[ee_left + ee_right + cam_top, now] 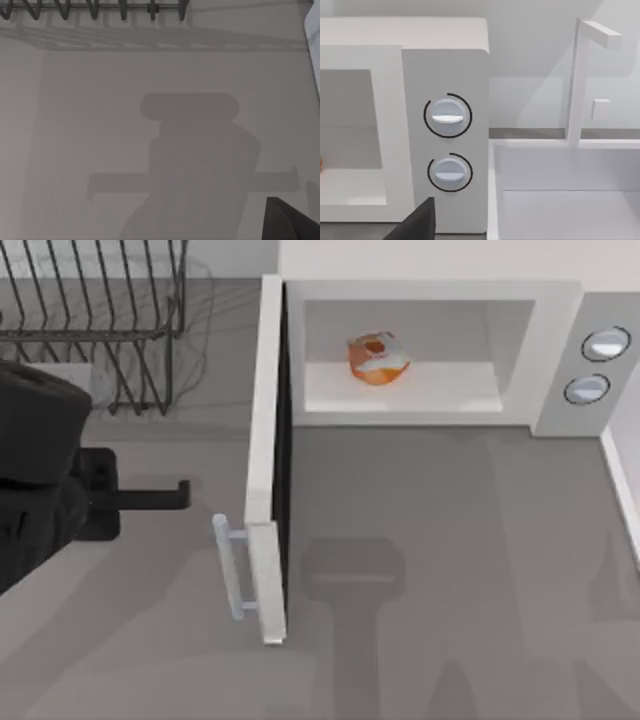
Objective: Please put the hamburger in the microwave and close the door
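1. Inside the microwave [440, 300], the hamburger [378, 358] sits on the pale cavity floor, left of centre.
2. Still open, the door [266, 460] juts toward the camera, its grey handle [230, 565] facing the table's left side.
3. Left gripper [160, 495] hovers left of the door, near the handle; finger spacing cannot be judged.
4. Black wire rack [100, 320] stands behind it.
5. Two knobs [447, 116] face the right wrist camera, beside a white sink [565, 200].

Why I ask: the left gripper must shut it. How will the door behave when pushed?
The door looks like a stiff flat panel, so it should swing on its hinge, not flex. Pushing near the handle probably turns it easiest.
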